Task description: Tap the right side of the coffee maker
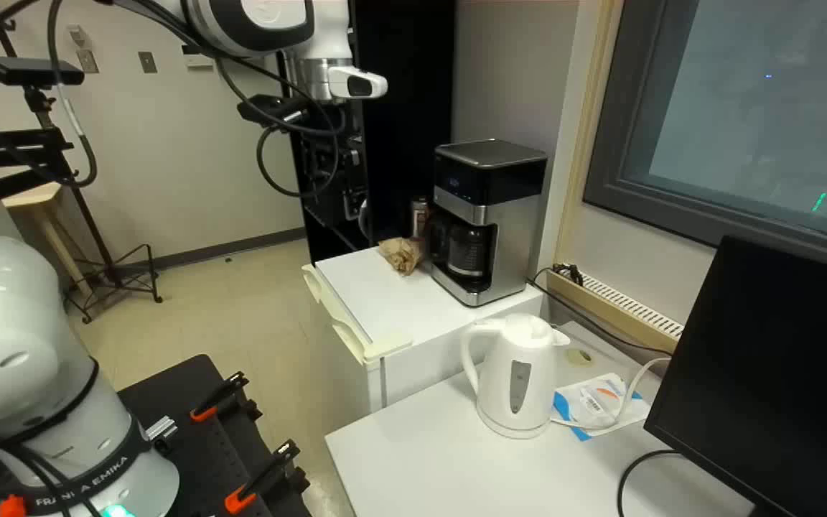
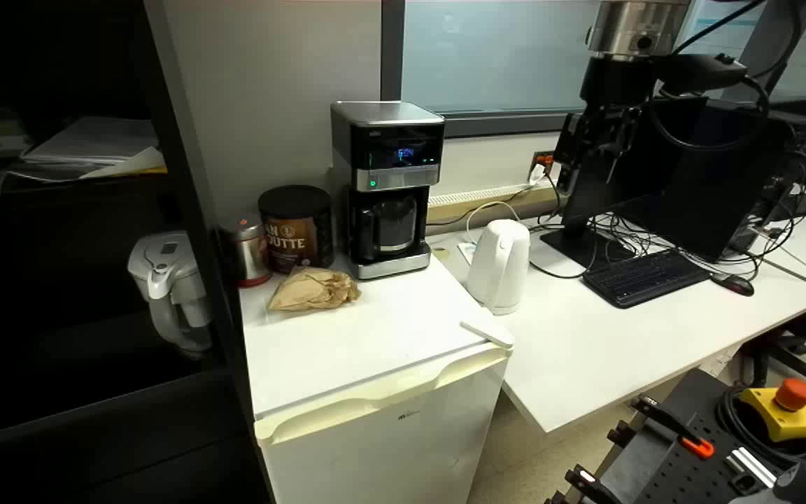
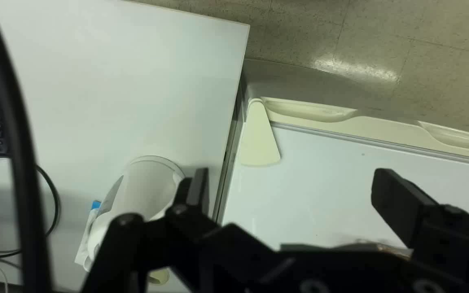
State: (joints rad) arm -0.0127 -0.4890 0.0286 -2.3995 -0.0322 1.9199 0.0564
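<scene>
The coffee maker [image 1: 489, 215] is a boxy black and silver machine with a dark glass carafe. It stands upright on the white fridge top [image 2: 375, 350], against the wall. It also shows in an exterior view [image 2: 392, 178] with a lit blue display. It barely shows in the wrist view. My gripper [image 2: 588, 168] hangs pointing down in the air, apart from the coffee maker. In the wrist view my gripper [image 3: 293, 187] is open, with two separated black fingers and nothing between them, above the fridge top and the gap beside the desk.
A white kettle [image 1: 521, 380] stands on the desk beside the fridge. A crumpled paper bag [image 2: 313, 288], a brown canister [image 2: 297, 231] and a metal can [image 2: 249, 252] sit near the coffee maker. A monitor [image 1: 765, 373] and keyboard [image 2: 644, 276] are on the desk. A black shelf [image 2: 60, 294] borders the fridge.
</scene>
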